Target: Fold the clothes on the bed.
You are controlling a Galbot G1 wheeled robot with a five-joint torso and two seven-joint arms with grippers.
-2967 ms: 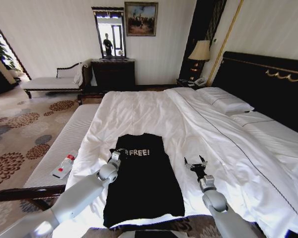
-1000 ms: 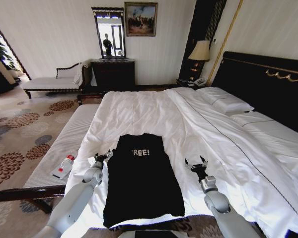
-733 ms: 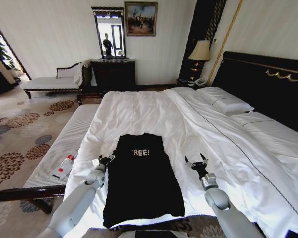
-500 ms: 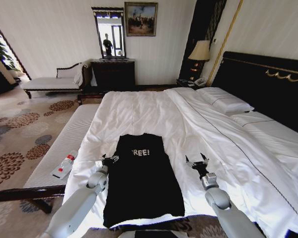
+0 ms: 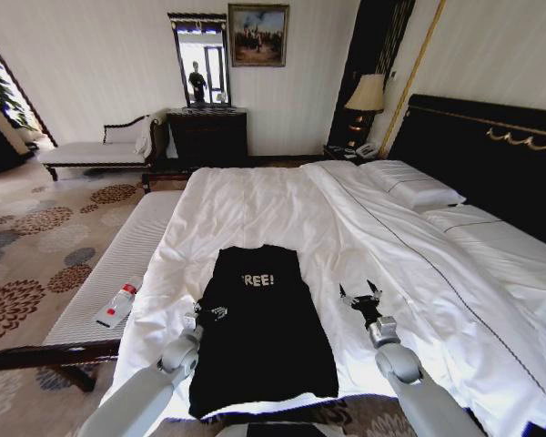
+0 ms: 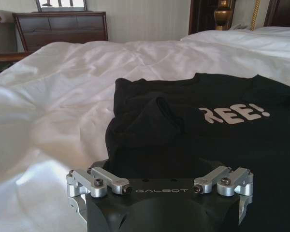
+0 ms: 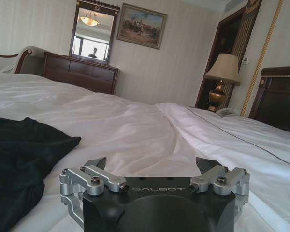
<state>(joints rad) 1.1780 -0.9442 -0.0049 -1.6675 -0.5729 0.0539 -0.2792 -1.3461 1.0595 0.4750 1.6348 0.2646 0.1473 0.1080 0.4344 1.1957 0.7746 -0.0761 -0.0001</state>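
Observation:
The clothes, a black T-shirt [image 5: 264, 337] with white "REE!" lettering [image 5: 257, 279] showing, lie flat on the white duvet of the bed [image 5: 255, 205], near its foot. The shirt's sides are folded inward into a long narrow shape. My left gripper [image 5: 209, 312] is open at the shirt's left edge, just below chest height. In the left wrist view, the shirt [image 6: 193, 140] lies right in front with a folded-in sleeve [image 6: 152, 121]. My right gripper [image 5: 359, 293] [image 7: 152, 164] is open over bare duvet to the shirt's right, apart from it.
A narrow white-cushioned bench [image 5: 109, 273] runs along the bed's left side with a bottle [image 5: 118, 305] on it. Pillows [image 5: 409, 187] and a dark headboard [image 5: 491, 155] are at the right. A dresser [image 5: 207, 135], a chaise [image 5: 100, 150] and a lamp [image 5: 367, 96] stand at the back.
My left gripper let go of the shirt's left side near the lettering, drew out to the left, then came back right and nearer onto the shirt's left edge. The right gripper barely moved.

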